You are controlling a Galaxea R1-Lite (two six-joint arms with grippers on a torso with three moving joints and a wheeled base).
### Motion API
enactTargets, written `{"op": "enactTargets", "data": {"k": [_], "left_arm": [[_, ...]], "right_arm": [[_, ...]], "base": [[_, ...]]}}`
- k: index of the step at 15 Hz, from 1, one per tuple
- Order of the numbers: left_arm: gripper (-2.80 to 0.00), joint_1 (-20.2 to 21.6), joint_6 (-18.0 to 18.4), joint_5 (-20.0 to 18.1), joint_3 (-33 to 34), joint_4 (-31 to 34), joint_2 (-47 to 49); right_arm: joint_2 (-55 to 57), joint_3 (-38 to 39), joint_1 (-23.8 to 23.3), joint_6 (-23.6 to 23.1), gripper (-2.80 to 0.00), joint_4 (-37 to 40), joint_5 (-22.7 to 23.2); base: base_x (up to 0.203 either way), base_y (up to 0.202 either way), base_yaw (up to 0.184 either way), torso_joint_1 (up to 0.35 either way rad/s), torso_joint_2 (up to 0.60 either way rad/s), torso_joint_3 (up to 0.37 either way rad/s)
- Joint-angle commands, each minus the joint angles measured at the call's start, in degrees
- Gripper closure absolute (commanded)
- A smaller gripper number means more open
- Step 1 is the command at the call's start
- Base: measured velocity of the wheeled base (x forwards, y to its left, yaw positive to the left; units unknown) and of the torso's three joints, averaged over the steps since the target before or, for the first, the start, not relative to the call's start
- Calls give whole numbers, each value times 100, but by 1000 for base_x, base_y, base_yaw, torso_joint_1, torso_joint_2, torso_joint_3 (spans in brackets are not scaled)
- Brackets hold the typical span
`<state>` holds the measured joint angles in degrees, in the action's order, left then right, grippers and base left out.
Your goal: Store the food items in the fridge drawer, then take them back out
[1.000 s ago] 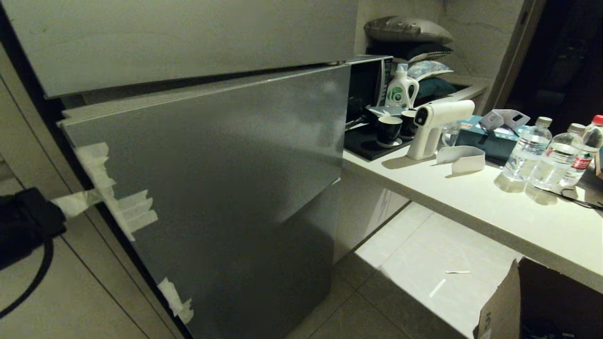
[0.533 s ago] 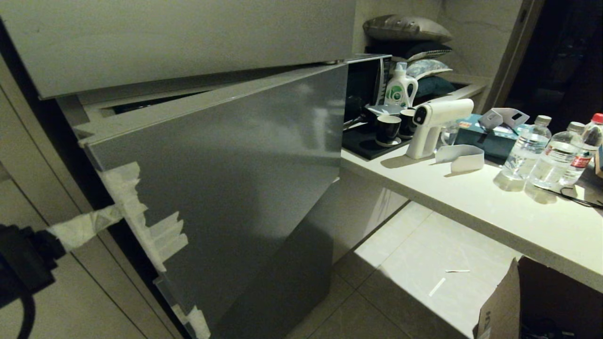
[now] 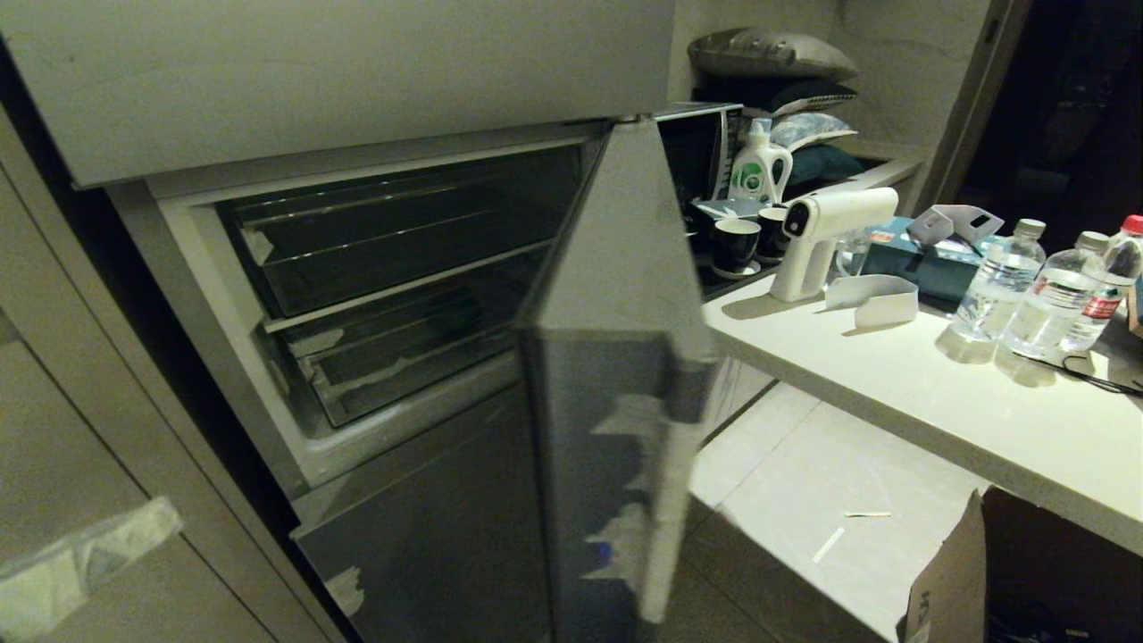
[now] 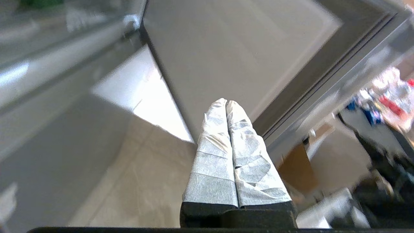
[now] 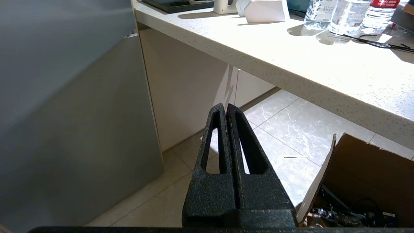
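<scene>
The grey steel door [image 3: 616, 375] is seen swung wide, edge-on to the counter [image 3: 938, 402], the fridge drawer [image 3: 393, 357] shown shut in the exposed compartment with open floor [image 3: 804, 500] beside it, while left gripper [image 4: 226, 103] and right gripper [image 5: 225, 107] fingers are pressed together, empty.

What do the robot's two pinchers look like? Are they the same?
No. The left gripper has two long fingers wrapped in crinkly whitish-grey tape, on a black base. The right gripper is bare, rough black all over, and each tapered finger has a long slot cut through it.
</scene>
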<state>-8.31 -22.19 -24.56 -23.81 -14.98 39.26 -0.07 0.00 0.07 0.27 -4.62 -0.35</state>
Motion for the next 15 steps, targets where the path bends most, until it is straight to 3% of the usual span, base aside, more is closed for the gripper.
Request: {"op": "enactTargets", "data": {"k": [1,2,3,4,6,7,9,12,15], "left_arm": [[0,0,-3,-25,39,532,-743],[0,21,39,39,79,690,-782],[0,32,328,200,155,890,-805],[0,36,828,427,300,1039,-846],[0,35,2186,958,771,1181,-989],[0,33,2642,1151,1054,1211,-1073],[0,34,2877,1350,1442,1245,-1121],[0,35,2868,1438,2111,1312,-1162],[0,61,2742,2326,2132,1840,-1546]], "right_arm": [[-1,176,1,0,0,-4,0],[-1,176,1,0,0,-4,0],[-1,176,1,-2,0,-4,0],[-1,176,1,-9,0,-4,8],[-1,176,1,-91,0,-4,35],[-1,176,1,-50,0,-4,27],[-1,176,1,8,0,-4,0],[-1,167,1,-12,0,-2,-17],[-1,167,1,-27,0,5,-9]], "base": [[0,0,0,0,0,0],[0,0,0,0,0,0],[0,0,0,0,0,0],[0,0,0,0,0,0],[0,0,0,0,0,0],[0,0,0,0,0,0],[0,0,0,0,0,0],[0,0,0,0,0,0],[0,0,0,0,0,0]]}}
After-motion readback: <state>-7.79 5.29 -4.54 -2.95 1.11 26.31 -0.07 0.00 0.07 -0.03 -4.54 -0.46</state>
